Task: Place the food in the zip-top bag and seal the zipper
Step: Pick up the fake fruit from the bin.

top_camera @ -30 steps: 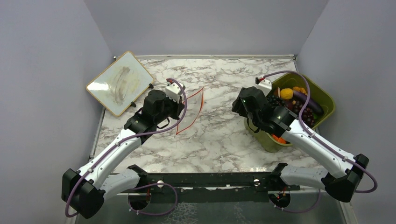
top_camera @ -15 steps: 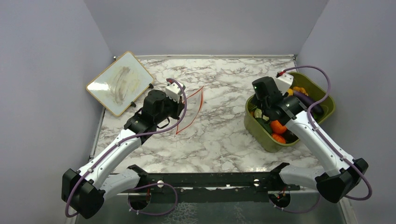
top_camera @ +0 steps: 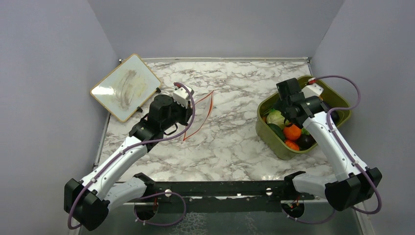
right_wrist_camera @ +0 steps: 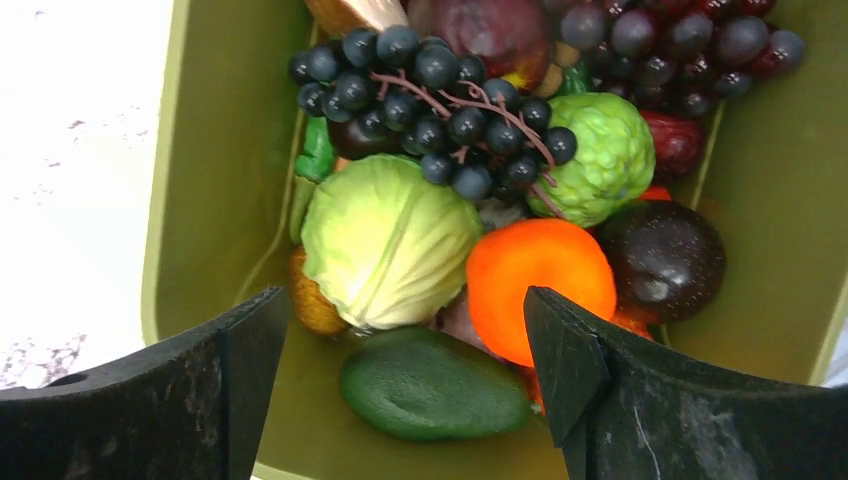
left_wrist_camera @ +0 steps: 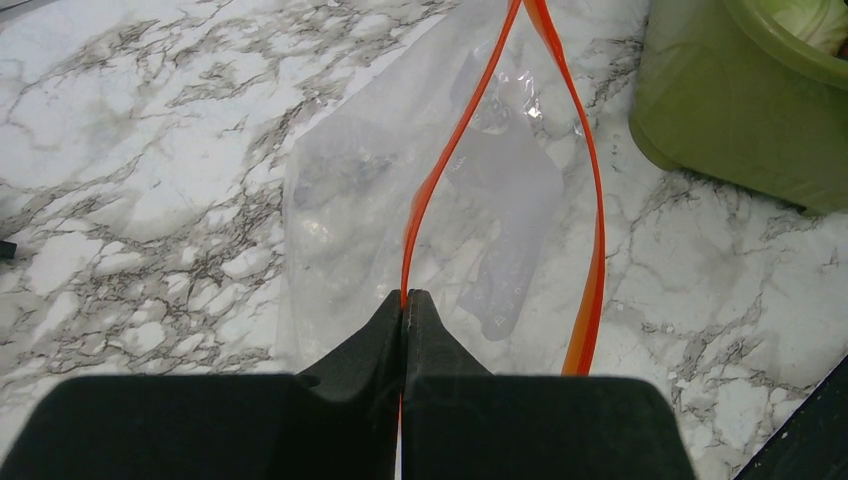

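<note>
The clear zip-top bag (left_wrist_camera: 340, 220) hangs over the marble with its mouth apart. My left gripper (left_wrist_camera: 406, 295) is shut on one side of the red-orange zipper (left_wrist_camera: 455, 150); the other strip (left_wrist_camera: 595, 230) curves free to the right. In the top view the bag (top_camera: 199, 117) sits just right of the left gripper (top_camera: 188, 117). My right gripper (right_wrist_camera: 405, 310) hangs open above the food in the bin, holding nothing. Below it lie a light-green cabbage (right_wrist_camera: 388, 240), an orange piece (right_wrist_camera: 535, 275), dark grapes (right_wrist_camera: 440, 100) and a green avocado (right_wrist_camera: 435, 385).
The olive-green bin (top_camera: 337, 98) stands at the right, close to the side wall. It also holds a dark plum (right_wrist_camera: 665, 260) and a bumpy green fruit (right_wrist_camera: 600, 155). A small whiteboard (top_camera: 126, 86) lies at the back left. A black rail (top_camera: 220, 188) runs along the near edge.
The right arm has swung from the bin's left edge to above its inside, and its jaws have spread wider. The left gripper has kept its hold on the bag.
</note>
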You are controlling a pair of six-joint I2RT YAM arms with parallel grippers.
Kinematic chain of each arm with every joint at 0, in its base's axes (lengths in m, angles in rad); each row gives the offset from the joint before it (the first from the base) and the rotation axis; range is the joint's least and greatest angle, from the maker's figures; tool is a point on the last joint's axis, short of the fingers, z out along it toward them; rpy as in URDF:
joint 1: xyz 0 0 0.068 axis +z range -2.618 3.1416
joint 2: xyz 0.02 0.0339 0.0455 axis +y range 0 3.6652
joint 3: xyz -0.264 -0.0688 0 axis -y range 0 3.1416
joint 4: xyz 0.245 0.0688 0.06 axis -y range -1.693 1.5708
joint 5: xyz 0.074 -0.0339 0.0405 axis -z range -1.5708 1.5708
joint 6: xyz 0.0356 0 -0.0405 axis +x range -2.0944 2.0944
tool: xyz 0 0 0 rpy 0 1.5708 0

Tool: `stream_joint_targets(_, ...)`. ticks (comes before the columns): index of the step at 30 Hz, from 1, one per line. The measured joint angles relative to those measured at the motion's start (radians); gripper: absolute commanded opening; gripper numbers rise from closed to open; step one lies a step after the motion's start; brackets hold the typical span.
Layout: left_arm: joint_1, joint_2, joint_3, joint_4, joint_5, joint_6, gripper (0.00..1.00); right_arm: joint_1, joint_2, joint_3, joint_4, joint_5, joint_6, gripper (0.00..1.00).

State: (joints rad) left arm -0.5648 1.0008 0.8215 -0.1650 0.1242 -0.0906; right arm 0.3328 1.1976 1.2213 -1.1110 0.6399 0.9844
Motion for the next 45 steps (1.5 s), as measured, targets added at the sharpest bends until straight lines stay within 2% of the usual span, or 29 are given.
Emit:
stream_joint_targets(14, 0.0, -0.002, 0.0, 0.0, 0.019, -0.011, 0.0, -0.069, -0.019, -0.07, -0.113, 0.001, 0.12, 0.96)
stream_joint_targets(24, 0.0, -0.001, 0.0, 0.0, 0.028, -0.024, 0.0, -0.143, -0.058, -0.181, -0.084, -0.005, 0.13, 0.96)
stream_joint_targets(30, 0.0, 0.001, 0.0, 0.0, 0.028, -0.024, 0.0, -0.154, -0.084, -0.272, 0.022, -0.051, 0.111, 0.96)
stream_joint_targets(34, 0.0, 0.002, 0.0, 0.0, 0.027, -0.024, 0.0, -0.154, -0.085, -0.288, 0.069, -0.075, 0.103, 0.94)
stream_joint_targets(45, 0.0, 0.002, 0.0, 0.0, 0.028, -0.027, 0.0, -0.156, -0.102, -0.292, 0.085, -0.076, 0.103, 0.74)
